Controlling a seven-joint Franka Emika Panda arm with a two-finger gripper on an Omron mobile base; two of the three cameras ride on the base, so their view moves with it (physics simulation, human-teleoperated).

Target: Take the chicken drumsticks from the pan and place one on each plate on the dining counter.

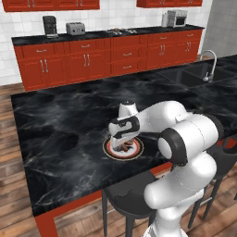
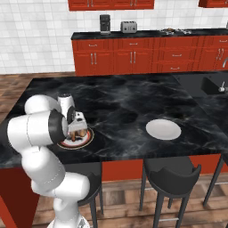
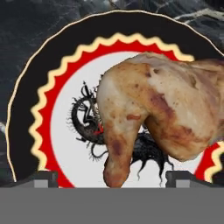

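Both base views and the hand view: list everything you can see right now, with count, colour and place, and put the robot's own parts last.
Golden-brown roasted chicken drumstick: one, on the patterned plate.
Round plate with dark rim and red-gold band: one, near front edge of the counter, under the pincer.
Plain white round plate: one, bare, to the right on the same counter.
Black marble dining counter: one, white-veined.
Dark stools: at least two, at the counter's front edge.
Red cabinets: a run along the back wall.
Coffee maker, toaster: one each, back counter.
Sink faucet: one, silver, far right.
Pincer: open, tips either side of the drumstick.
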